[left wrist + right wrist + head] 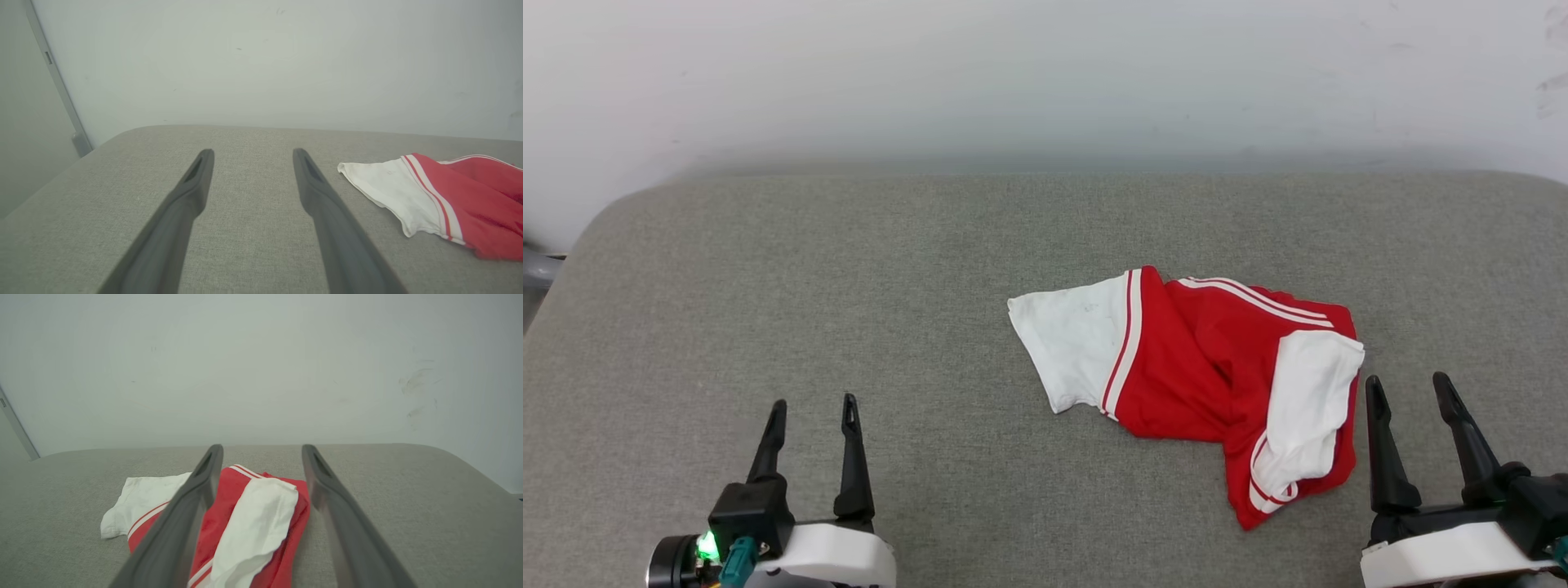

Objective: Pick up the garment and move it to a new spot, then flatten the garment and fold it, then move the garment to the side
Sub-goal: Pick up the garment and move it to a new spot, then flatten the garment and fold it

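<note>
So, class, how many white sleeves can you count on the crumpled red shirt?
2. One white sleeve lies spread at the garment's left end; the other sleeve is folded over the red body at its right end, near the right gripper.

1. left gripper [814, 402]: low at the left of the head view, two dark fingers pointing up, jaws spread wide, empty.
2. right gripper [1407, 378]: low at the right, fingers pointing up, jaws spread wide, empty.
3. left wrist casing [837, 554]: white, with a green light [707, 545] lit beside it.
4. right wrist casing [1445, 555]: white.
</note>
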